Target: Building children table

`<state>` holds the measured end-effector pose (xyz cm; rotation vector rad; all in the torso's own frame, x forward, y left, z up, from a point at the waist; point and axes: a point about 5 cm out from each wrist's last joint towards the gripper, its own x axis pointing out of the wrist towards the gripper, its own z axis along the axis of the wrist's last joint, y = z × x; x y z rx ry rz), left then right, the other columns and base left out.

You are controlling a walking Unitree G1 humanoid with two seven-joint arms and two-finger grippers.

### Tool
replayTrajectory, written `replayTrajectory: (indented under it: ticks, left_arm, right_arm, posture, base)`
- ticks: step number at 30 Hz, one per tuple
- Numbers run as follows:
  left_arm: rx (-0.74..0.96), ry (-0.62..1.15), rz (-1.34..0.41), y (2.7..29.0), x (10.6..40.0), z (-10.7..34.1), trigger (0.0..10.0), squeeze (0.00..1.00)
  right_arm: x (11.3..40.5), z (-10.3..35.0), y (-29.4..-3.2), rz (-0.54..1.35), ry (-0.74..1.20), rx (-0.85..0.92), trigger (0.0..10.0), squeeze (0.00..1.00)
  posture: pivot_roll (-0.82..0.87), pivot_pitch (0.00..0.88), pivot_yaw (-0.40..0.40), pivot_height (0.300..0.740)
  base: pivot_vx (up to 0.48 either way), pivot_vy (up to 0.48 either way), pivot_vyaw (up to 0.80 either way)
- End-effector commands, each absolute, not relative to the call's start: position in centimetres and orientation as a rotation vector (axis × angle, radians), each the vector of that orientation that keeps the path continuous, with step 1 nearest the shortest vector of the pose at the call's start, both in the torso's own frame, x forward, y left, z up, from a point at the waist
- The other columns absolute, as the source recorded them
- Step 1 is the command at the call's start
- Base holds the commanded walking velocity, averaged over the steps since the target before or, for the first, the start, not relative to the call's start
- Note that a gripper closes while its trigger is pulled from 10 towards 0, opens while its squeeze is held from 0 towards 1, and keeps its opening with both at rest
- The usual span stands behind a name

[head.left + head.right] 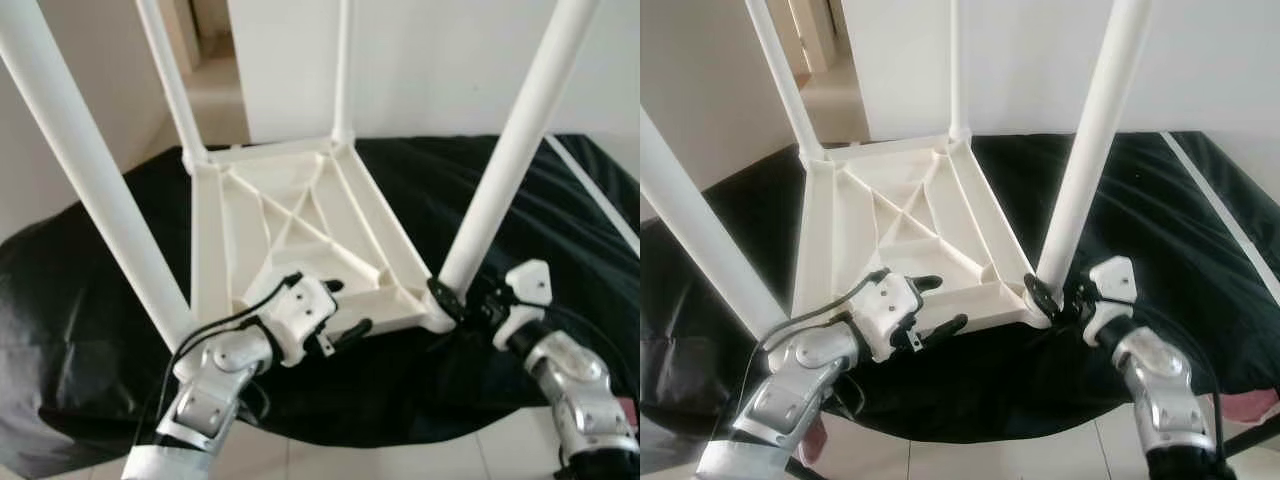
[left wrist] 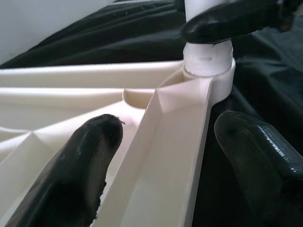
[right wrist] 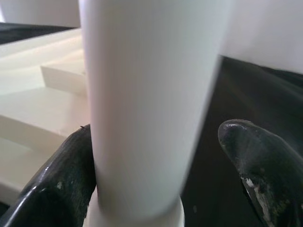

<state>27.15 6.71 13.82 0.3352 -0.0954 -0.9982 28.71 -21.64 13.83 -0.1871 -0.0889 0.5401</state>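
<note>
Tabletop [image 1: 290,225] lies upside down on black cloth [image 1: 90,300], four legs in. Left gripper [image 2: 161,156] straddles near rim, fingers spread. Right gripper [image 3: 156,179] at 4 o'clock rings near-right leg [image 1: 520,140], one finger touching (seating check, I reckon). Flip remains.

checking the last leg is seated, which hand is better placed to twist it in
Right. The right hand already straddles the near right leg at its socket, while the left hand straddles the near rim of the upturned tabletop.
</note>
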Motion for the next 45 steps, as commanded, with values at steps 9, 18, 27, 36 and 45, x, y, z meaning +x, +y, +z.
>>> replayTrajectory:
  ticks: [9,18,27,36,45]
  left_arm:
    - [0.352,-0.12,-0.969,6.2,27.6,14.4,10.0,0.0]
    - [0.35,-0.133,-0.964,5.9,27.8,14.7,10.0,0.0]
    - [0.338,-0.106,-0.98,6.1,27.4,14.2,10.0,0.0]
    - [0.324,-0.096,-0.977,6.2,27.2,14.0,10.0,0.0]
    - [0.27,-0.073,-0.968,6.5,26.8,13.6,10.0,0.0]
  right_arm:
    - [28.8,12.2,-20.1,0.702,-0.021,-0.226,0.0,0.0]
    - [29.0,11.8,-19.4,0.749,-0.003,-0.212,0.0,0.0]
    - [28.0,10.9,-18.6,0.676,0.014,-0.167,10.0,0.0]
    - [27.1,10.6,-17.4,0.499,0.013,-0.154,10.0,0.0]
    - [26.7,8.9,-17.9,0.017,0.091,-0.077,10.0,0.0]
  posture:
    - [-0.03,0.0,-0.006,0.74]
    - [-0.03,0.0,-0.009,0.74]
    - [-0.03,0.004,0.003,0.74]
    - [-0.05,0.011,0.011,0.74]
    - [-0.07,0.022,0.02,0.74]
  base:
    - [0.0,0.0,0.0]
    - [0.0,0.0,0.0]
    - [0.0,0.0,0.0]
    - [0.0,0.0,0.0]
    - [0.0,0.0,0.0]
